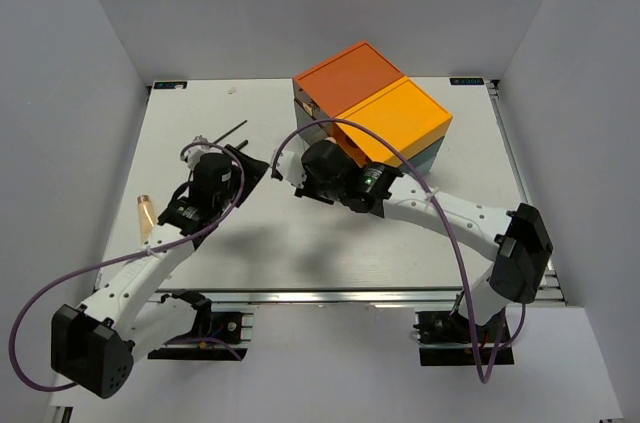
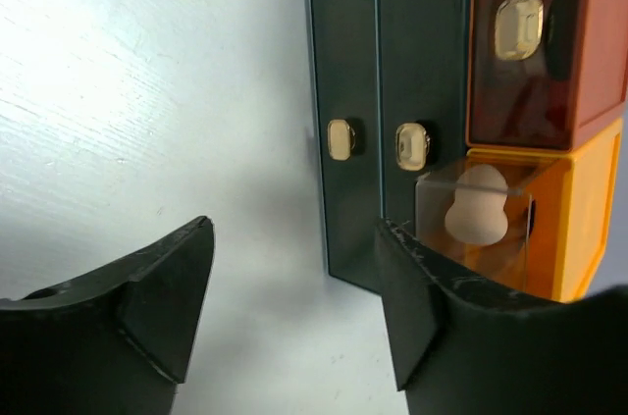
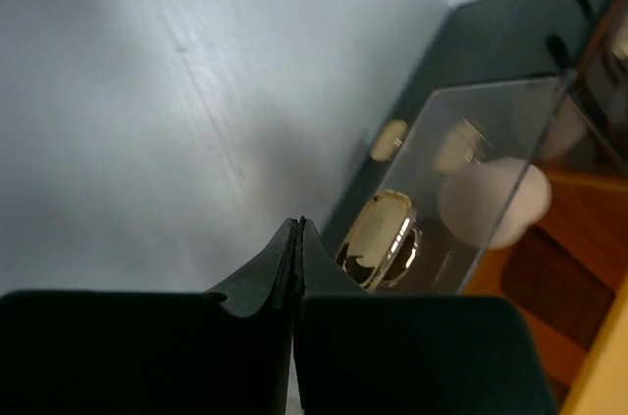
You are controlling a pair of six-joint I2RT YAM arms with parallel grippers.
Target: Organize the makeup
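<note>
Where the drawer box with orange and yellow lids [image 1: 370,108] stands by the far edge of the white bench [image 1: 200,103], its clear plastic drawer [image 3: 461,140] juts out, holding an egg-shaped beige sponge [image 3: 491,201]. A thin black stick [image 1: 232,130] and a beige gold-tipped tube [image 1: 146,211] lie towards the left edge. The left gripper [image 2: 294,229] gapes empty; the right gripper [image 3: 296,231] is pressed closed beside an oval gold knob [image 3: 381,238], seemingly clasping nothing.

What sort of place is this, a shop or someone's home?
Neither, probably: it looks like a robot test booth. Plain white walls enclose a white table, and a left arm and a right arm are bolted at its near edge, trailing purple cables.
</note>
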